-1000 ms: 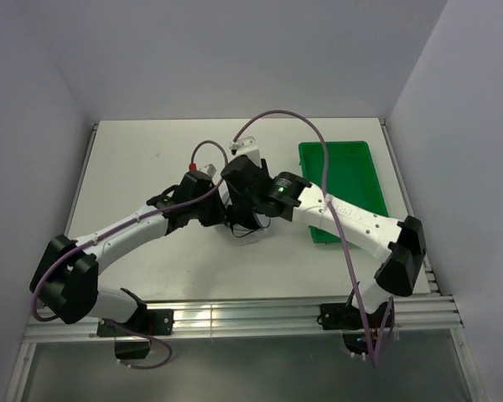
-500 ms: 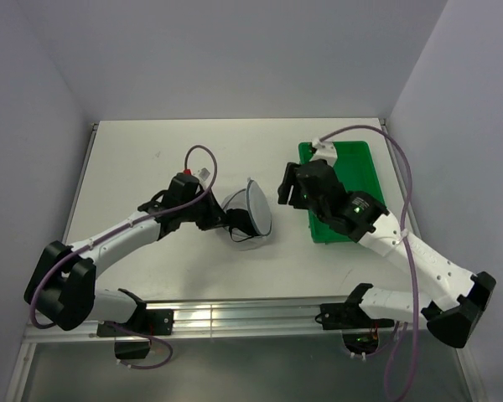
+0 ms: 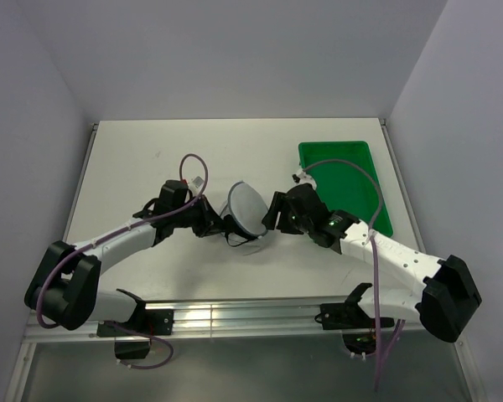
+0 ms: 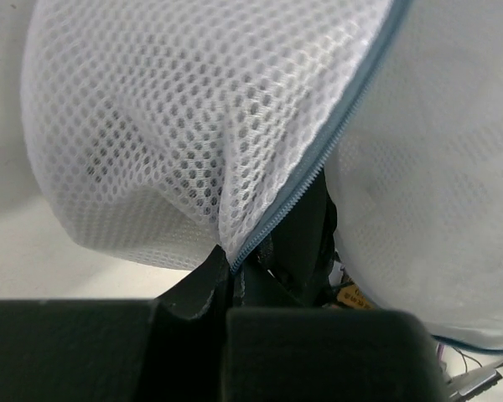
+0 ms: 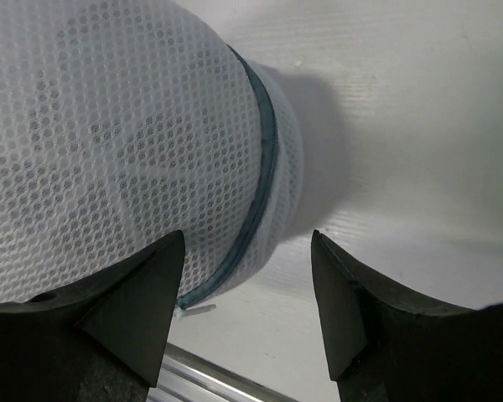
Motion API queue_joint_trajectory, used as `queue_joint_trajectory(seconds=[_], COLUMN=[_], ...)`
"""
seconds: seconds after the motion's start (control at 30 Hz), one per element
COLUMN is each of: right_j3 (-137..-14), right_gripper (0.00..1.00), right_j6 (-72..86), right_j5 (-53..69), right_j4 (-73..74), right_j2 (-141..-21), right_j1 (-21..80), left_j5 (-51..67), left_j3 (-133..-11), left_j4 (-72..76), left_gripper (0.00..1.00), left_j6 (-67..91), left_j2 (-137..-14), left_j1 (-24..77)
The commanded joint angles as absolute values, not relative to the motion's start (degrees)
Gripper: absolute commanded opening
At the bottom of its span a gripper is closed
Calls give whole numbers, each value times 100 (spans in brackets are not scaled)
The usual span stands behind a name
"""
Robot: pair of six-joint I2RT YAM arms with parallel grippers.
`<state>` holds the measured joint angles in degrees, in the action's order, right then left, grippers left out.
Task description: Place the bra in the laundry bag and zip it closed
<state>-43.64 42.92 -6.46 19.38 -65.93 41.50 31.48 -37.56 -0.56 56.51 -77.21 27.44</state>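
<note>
Laundry bag [image 3: 245, 208] sat mid-frame in the top view, long axis roughly vertical, rounded end uppermost. Left gripper [image 3: 224, 224], its arm stretched from lower left, pinched the bag's edge. Right gripper [image 3: 272, 213] stood spread wide just right of it.

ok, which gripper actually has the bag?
The left gripper: jaws shut on the laundry bag at its zipper. The right gripper is open, clamping nothing.
</note>
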Motion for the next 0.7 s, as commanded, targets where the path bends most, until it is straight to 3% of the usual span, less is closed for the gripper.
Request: queue_joint_trajectory(seconds=[0.0, 0.4, 0.5, 0.57, 0.67], right_j3=[-4140, -4157, -4184, -4192, -4140], right_gripper=[69, 68, 68, 68, 62], right_j6=[4508, 4650, 4650, 4658, 4702], right_j5=[-317, -35, 131, 228, 211], right_j4=[959, 62, -139, -237, -290], right_j2=[-6671, -7216, -7233, -7233, -7216], right_j1=[4026, 3955, 3903, 3894, 3894], left_j5=[3410, 3375, 3349, 3270, 3156], left_j3=[-3727, -3955, -4043, -4122, -4245], left_j4=[246, -245, -439, -553, -746], left_gripper=[0, 2, 13, 27, 38], left_j6=[5608, 5151, 4984, 4896, 4765], left_j2=[-7682, -7708, -7708, -7673, -7559], left_j1=[2707, 2698, 2698, 2698, 2698])
